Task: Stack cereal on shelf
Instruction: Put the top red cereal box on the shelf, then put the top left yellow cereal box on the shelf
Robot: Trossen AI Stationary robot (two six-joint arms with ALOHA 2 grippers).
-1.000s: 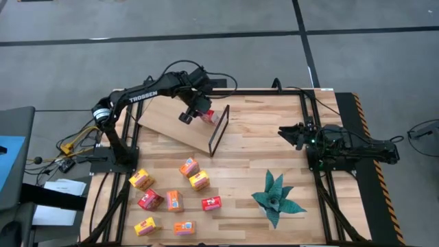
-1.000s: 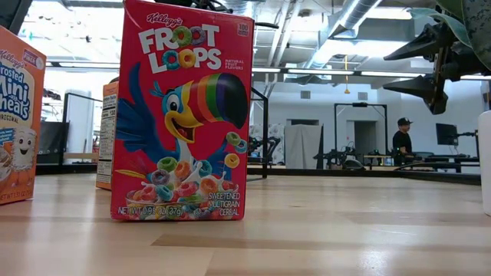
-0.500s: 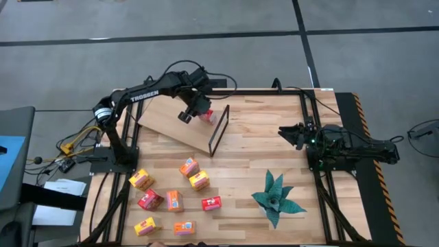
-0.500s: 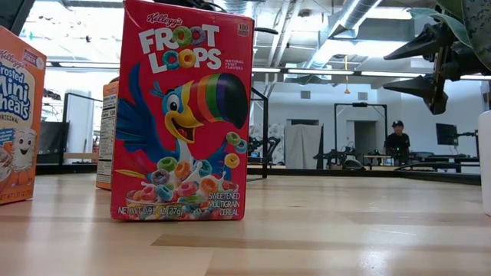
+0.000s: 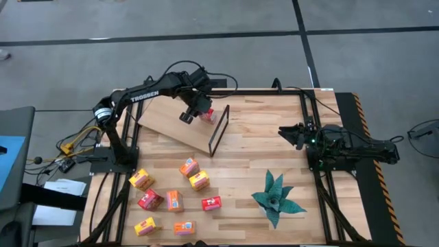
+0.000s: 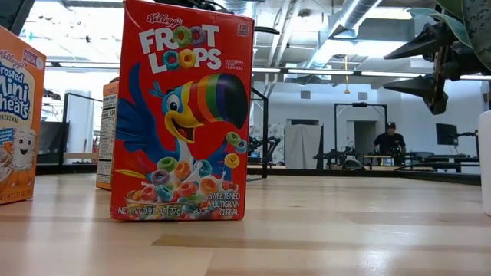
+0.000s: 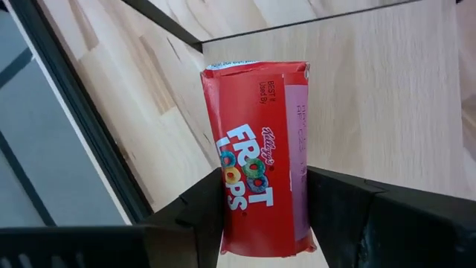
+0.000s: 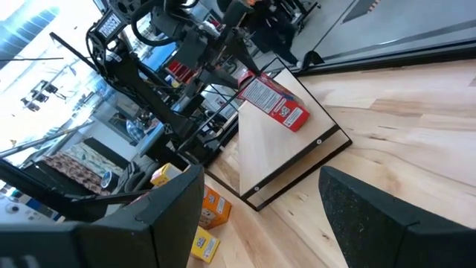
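My left gripper (image 5: 197,112) hangs over the shelf (image 5: 171,118), a light wooden board with a thin black frame (image 5: 218,130) at its right end. It is shut on a red Froot Loops cereal box (image 7: 256,149). Several more small cereal boxes (image 5: 174,200) stand on the table's near left part. One red box (image 6: 184,115) stands upright close to the low camera. My right gripper (image 8: 260,216) waits open at the table's right side, holding nothing. My left gripper pinches the red box between its two fingers (image 7: 195,219), on the box's two opposite sides at its near end (image 7: 229,207). The fingers slant down from the table's left. The box juts out past the fingertips over the board. Whether it touches the board I cannot tell.
A green artificial plant (image 5: 276,197) sits at the near right of the table. An orange box (image 6: 15,115) and another behind the red one (image 6: 107,138) stand near the low camera. A person (image 6: 387,139) shows far off in the room.
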